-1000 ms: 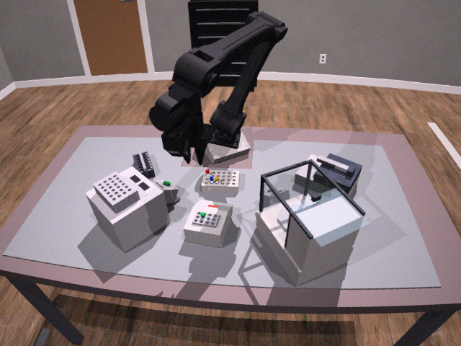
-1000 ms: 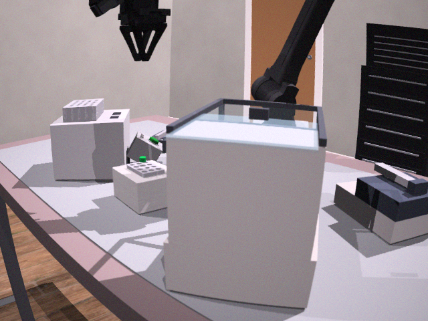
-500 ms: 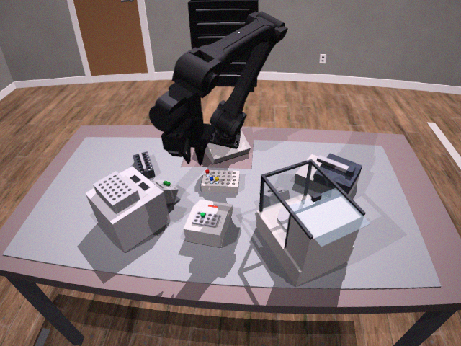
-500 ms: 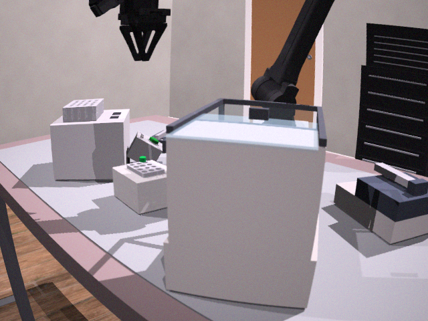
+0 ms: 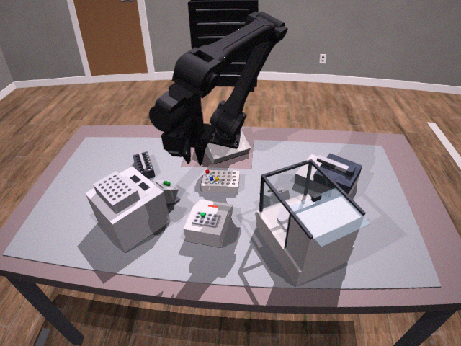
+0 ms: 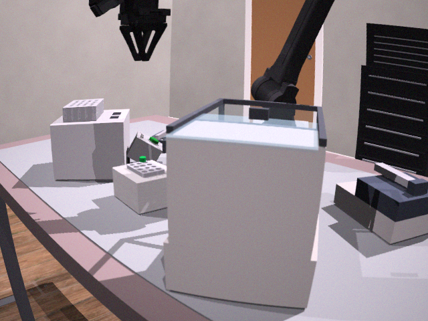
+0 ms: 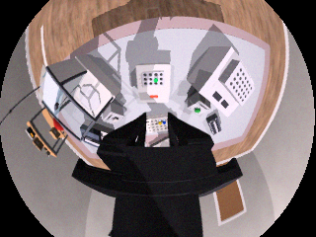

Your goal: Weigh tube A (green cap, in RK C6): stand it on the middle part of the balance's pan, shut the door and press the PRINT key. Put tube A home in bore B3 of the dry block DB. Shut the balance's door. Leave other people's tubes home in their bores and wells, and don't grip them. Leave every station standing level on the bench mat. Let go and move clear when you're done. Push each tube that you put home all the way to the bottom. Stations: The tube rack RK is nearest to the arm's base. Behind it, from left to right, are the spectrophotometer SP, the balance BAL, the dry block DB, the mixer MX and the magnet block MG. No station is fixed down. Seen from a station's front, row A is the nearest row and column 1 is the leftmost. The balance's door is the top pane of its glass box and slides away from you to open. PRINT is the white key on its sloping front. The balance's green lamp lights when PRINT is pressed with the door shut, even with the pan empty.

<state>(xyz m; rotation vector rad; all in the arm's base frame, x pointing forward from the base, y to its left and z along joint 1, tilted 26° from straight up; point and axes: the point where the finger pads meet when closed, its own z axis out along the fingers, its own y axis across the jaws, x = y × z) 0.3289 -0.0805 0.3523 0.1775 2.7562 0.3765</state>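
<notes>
Jaws (image 5: 194, 162) (image 6: 142, 59) sat slightly apart, holding nothing; green-capped tube, likely A (image 5: 202, 214) (image 6: 142, 158) (image 7: 156, 80), stood in white dry block (image 5: 202, 234) (image 6: 138, 193) (image 7: 153, 68) B3; pressing down while sliding the clear glass door (image 5: 329, 215) (image 6: 245, 132) (image 7: 50, 91) risked dragging the unfixed white balance (image 5: 327, 253) (image 6: 241, 207) (image 7: 93, 94).

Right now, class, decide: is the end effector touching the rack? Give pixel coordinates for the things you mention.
Apart. The exterior view hides the rack, but the top view shows the end effector's fingertips (image 5: 194, 163) above and short of the rack (image 5: 235, 187) (image 7: 151, 129), with mat visible between.

Bright light casts hard-edged shadows across the mat; grain shows, and the wrist view bulges fisheye-like.
</notes>
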